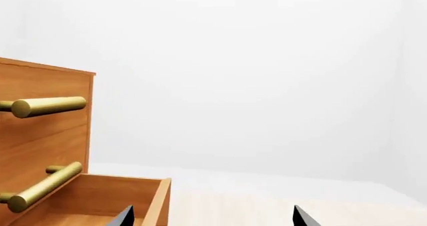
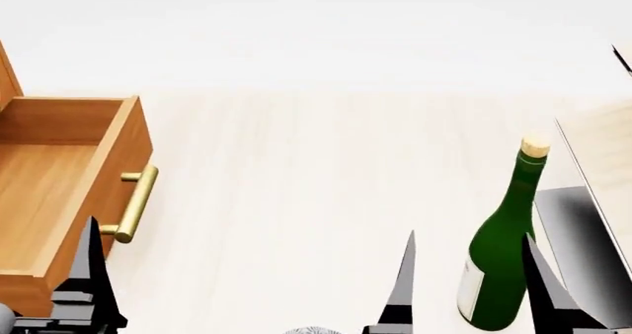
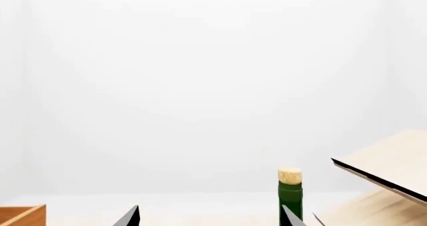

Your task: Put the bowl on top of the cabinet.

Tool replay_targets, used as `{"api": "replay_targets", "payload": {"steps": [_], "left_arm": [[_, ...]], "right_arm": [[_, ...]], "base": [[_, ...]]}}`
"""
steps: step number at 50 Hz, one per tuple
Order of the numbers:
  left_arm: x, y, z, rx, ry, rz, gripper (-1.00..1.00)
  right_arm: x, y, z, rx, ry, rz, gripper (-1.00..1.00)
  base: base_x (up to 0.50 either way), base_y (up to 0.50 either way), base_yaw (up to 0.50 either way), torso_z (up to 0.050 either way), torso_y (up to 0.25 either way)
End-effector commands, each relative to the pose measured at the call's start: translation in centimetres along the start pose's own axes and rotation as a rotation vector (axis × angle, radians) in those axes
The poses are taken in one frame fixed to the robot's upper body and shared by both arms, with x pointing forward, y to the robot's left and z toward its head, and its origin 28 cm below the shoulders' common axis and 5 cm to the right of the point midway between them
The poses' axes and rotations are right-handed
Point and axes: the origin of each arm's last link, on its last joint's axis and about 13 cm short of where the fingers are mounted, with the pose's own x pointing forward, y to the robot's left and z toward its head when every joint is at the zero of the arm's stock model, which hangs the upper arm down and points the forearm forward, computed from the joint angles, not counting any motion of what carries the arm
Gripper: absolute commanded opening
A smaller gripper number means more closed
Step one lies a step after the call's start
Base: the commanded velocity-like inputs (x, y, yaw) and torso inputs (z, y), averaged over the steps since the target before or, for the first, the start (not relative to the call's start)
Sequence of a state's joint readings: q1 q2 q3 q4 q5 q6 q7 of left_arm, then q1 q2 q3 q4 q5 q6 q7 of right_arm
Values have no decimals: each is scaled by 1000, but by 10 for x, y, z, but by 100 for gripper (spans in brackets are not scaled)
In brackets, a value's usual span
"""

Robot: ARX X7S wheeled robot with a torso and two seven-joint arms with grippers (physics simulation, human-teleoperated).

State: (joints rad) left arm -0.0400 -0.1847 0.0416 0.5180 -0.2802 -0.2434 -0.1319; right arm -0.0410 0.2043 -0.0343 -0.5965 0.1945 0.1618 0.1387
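Small speckled white-grey bowl (image 2: 313, 330) is being glimpsed only as a rim sliver at the head view's lower edge, between both grippers, nearer the right gripper (image 2: 469, 275); both jaws are being held spread, empty.

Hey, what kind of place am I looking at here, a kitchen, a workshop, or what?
Probably a bare simulated tabletop test scene, not a furnished room: plain white walls, a pale wooden surface, an orange-brown cabinet with an open drawer, and a corked green bottle.
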Motion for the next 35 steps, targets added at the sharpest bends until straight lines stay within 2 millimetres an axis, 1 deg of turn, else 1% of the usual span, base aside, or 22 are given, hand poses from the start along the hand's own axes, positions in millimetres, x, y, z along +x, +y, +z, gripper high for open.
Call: {"api": "replay_targets", "payload": {"steps": [1, 12, 19, 33, 35], "left_arm": [[-1, 0, 0, -1, 1, -5, 100], [-1, 0, 1, 3, 2, -11, 100], [0, 0, 0, 6, 8, -14, 100], [-1, 1, -1, -12, 18, -16, 100], [-2, 1, 0, -19, -2, -22, 100]], "right_arm": [[-2, -1, 1, 5, -7, 7, 100], [-1, -2, 4, 7, -12, 7, 100], [-2, -2, 2, 2, -18, -1, 100], [-3, -3, 2, 2, -33, -13, 100], [-3, -3, 1, -6, -30, -14, 100]], "base": [[500, 0, 0, 0, 0], [500, 0, 0, 0, 0], [500, 0, 0, 0, 0], [0, 0, 0, 0, 0], [0, 0, 0, 0, 0]]}}
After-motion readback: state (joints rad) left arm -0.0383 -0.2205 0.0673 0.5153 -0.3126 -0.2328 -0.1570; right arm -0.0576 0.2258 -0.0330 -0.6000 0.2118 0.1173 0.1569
